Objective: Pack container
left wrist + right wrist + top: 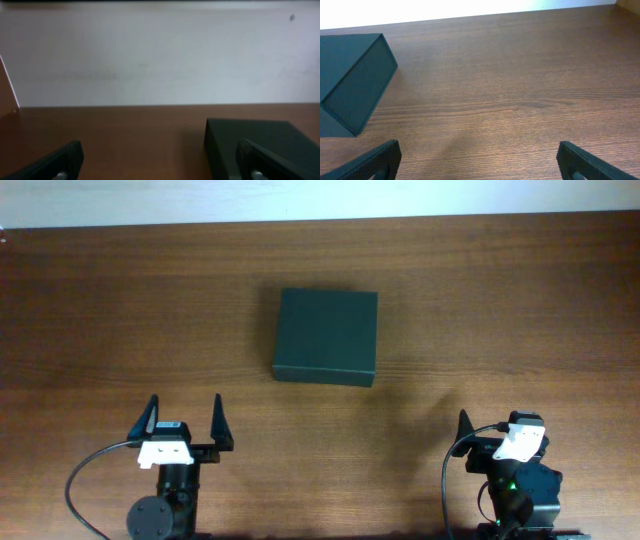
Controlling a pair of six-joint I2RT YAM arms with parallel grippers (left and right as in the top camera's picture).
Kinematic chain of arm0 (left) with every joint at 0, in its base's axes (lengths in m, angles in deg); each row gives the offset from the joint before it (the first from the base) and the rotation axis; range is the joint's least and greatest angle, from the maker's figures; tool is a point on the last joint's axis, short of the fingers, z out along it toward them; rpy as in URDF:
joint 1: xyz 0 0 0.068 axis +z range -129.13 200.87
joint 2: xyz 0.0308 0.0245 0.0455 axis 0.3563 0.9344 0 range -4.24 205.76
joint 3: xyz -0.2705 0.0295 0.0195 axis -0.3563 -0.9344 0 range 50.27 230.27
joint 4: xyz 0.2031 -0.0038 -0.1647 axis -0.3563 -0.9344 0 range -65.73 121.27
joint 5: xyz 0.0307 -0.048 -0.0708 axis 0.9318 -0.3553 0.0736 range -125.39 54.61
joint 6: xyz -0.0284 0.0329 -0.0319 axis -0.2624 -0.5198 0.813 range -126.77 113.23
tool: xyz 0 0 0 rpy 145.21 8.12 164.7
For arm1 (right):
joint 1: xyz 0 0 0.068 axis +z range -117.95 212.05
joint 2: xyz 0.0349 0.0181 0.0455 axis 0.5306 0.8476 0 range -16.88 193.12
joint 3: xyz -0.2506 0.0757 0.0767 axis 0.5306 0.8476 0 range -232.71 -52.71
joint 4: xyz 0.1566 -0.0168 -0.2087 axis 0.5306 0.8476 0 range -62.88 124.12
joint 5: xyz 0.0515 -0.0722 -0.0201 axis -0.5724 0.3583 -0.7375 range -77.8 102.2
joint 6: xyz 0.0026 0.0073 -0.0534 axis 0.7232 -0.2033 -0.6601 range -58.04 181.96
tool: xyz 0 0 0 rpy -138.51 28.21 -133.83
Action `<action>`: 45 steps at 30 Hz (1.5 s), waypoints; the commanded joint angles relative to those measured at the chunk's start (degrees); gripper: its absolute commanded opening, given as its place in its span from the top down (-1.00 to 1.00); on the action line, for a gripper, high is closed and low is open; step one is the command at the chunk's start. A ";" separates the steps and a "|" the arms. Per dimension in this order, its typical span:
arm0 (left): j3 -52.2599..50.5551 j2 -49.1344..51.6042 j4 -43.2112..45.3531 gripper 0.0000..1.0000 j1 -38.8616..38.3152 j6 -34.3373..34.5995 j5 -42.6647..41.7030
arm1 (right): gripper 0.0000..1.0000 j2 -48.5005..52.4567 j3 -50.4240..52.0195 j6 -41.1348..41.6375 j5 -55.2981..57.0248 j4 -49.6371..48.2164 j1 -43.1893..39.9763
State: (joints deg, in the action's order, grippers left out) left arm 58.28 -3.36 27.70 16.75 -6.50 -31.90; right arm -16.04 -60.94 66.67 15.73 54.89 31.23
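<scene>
Right wrist: container (355, 85) side face

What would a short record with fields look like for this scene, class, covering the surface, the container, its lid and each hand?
surface: brown wooden table
object: container, dark green box, resting flat around mid-table
lid: appears shut
left hand: open, empty, at the near edge, apart from the container
right hand: open, empty, at the near edge, apart from the container
items to pack: none in view
</scene>
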 commanded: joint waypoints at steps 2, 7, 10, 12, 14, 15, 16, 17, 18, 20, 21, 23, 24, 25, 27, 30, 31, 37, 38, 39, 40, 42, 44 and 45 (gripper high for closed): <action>-2.84 -0.59 0.37 -0.99 -0.24 0.59 -0.26 | -0.98 -0.63 0.44 0.26 -0.11 -0.15 -0.37; -5.01 -0.59 0.37 -0.99 -0.24 0.59 -1.57 | -0.98 -0.63 0.44 0.26 -0.11 -0.15 -0.37; -6.38 -0.59 0.28 -0.98 -0.24 0.59 -3.37 | -0.98 -0.63 0.44 0.26 -0.11 -0.15 -0.37; -7.30 -0.59 0.24 -0.99 -0.24 0.59 -5.66 | -0.98 -0.63 0.44 0.26 -0.11 -0.15 -0.37; -7.48 -0.59 -0.68 -0.99 -0.24 0.59 -7.39 | -0.98 -0.63 0.44 0.26 -0.13 -0.15 -0.37; -7.48 -0.59 -0.68 -0.98 -0.24 0.59 -7.50 | -0.98 -0.63 0.44 0.26 -0.11 -0.15 -0.37; -7.48 -0.59 -0.68 -0.99 -0.24 0.59 -7.65 | -0.98 -0.63 0.44 0.26 -0.13 -0.15 -0.37; -7.48 -0.59 -0.68 -0.99 -0.24 0.57 -7.61 | -0.98 -0.63 0.44 0.26 -0.13 -0.15 -0.37; -7.48 -0.59 -0.68 -0.98 -0.24 0.57 -7.56 | -0.98 -0.63 0.44 0.26 -0.11 -0.15 -0.37; -7.48 -0.59 -0.68 -0.98 -0.24 0.57 -7.58 | -0.98 -0.63 0.44 0.26 -0.11 -0.15 -0.37; -7.48 -0.59 -0.68 -0.99 -0.24 0.57 -7.58 | -0.98 -0.63 0.44 0.26 -0.11 -0.15 -0.37; -7.48 -0.59 -0.68 -0.99 -0.24 0.57 -7.58 | -0.98 -0.63 0.44 0.26 -0.11 -0.15 -0.37; -7.48 -0.59 -0.68 -0.99 -0.24 0.57 -7.58 | -0.98 -0.63 0.44 0.26 -0.11 -0.15 -0.37; -7.48 -0.59 -0.68 -0.99 -0.24 0.57 -7.58 | -0.98 -0.63 0.44 0.26 -0.11 -0.15 -0.37; -7.48 -0.59 -0.68 -0.98 -0.24 0.57 -7.58 | -0.98 -0.63 0.44 0.26 -0.11 -0.15 -0.37; -7.48 -0.55 -0.68 -0.99 -0.24 0.57 -7.58 | -0.98 -0.63 0.44 0.26 -0.11 -0.15 -0.37; -7.48 -0.55 -0.68 -0.99 -0.24 0.57 -7.58 | -0.98 -0.63 0.44 0.26 -0.13 -0.15 -0.37; -7.48 -0.55 -0.68 -0.99 -0.24 0.57 -7.58 | -0.97 -0.63 0.44 0.26 -0.11 -0.15 -0.37; -7.48 -0.55 -0.68 -0.99 -0.24 0.57 -7.58 | -0.98 -0.63 0.44 0.26 -0.11 -0.15 -0.37; -7.48 -0.55 -0.68 -0.99 -0.24 0.57 -7.58 | -0.98 -0.63 0.44 0.26 -0.11 -0.15 -0.37; -7.48 -0.55 -0.68 -0.99 -0.24 0.57 -7.58 | -0.98 -0.63 0.44 0.26 -0.11 -0.15 -0.37; -7.48 -0.55 -0.68 -0.99 -0.24 0.57 -7.58 | -0.98 -0.63 0.44 0.26 -0.11 -0.15 -0.37; -7.48 -0.55 -0.68 -0.99 -0.24 0.57 -7.58 | -0.98 -0.63 0.44 0.26 -0.11 -0.15 -0.37; -7.48 -0.55 -0.68 -0.99 -0.24 0.55 -7.56 | -0.98 -0.63 0.44 0.26 -0.13 -0.15 -0.37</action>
State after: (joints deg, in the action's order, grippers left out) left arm 51.18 -3.36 26.84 16.75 -6.50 -38.44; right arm -16.04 -60.94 66.67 15.71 54.89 31.23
